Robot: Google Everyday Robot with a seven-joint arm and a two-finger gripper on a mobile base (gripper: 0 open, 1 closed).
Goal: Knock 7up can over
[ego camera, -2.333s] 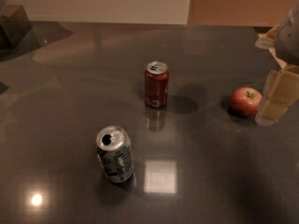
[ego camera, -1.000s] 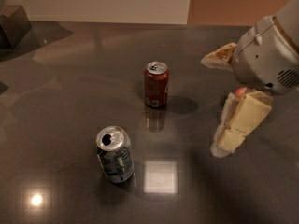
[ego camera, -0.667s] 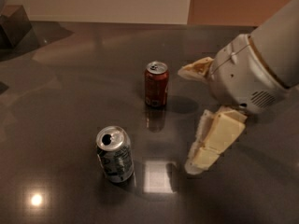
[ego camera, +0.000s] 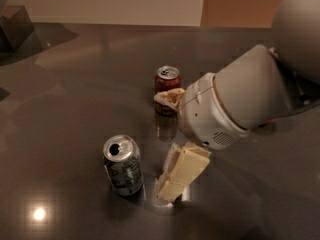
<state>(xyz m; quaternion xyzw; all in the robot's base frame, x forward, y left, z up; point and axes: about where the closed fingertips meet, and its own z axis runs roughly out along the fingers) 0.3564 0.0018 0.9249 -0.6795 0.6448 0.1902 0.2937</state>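
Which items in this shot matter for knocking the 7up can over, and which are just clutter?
Job:
- 7up can, upright, front left
- end effector, open, just right of the can, lower finger close beside it

Lying about:
- red can, upright, behind the upper finger
- dark box, far left
- table under everything

The dark, glossy table (ego camera: pixel 75 89) carries the 7up can (ego camera: pixel 122 166), upright near the front, and a red can (ego camera: pixel 167 86), upright further back. A dark block (ego camera: pixel 15 26) sits at its far left corner. The gripper (ego camera: pixel 175 135) hangs over the table between the cans, fingers spread apart.
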